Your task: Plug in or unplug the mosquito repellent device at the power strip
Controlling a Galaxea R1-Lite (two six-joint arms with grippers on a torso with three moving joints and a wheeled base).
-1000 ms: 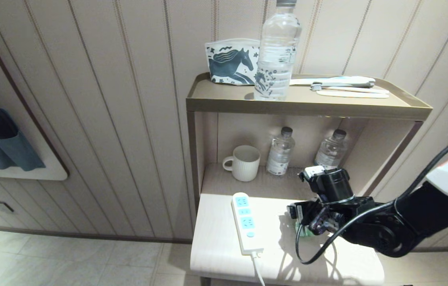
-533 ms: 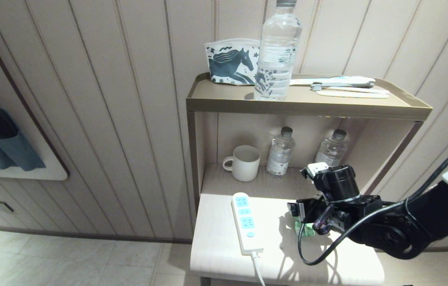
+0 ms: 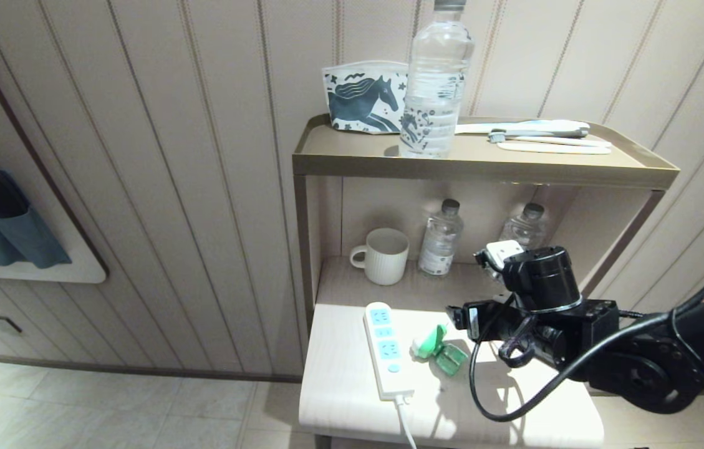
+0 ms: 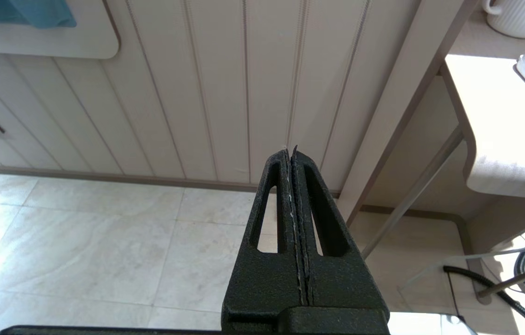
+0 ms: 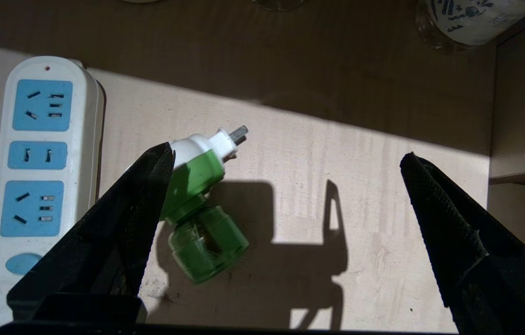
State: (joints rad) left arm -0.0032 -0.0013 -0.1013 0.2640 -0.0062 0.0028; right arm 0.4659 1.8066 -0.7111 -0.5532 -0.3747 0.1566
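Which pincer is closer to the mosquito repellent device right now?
Right. The right pincer hangs open just above the mosquito repellent device; the left pincer is shut, off the table's side.

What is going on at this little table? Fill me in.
The right gripper hangs with its fingers spread wide over the mosquito repellent device, which lies on its side on the table beside the power strip, not plugged in. All the strip's sockets look empty. The gripper holds nothing. The left gripper is parked low beside the table, fingers closed, above the floor.
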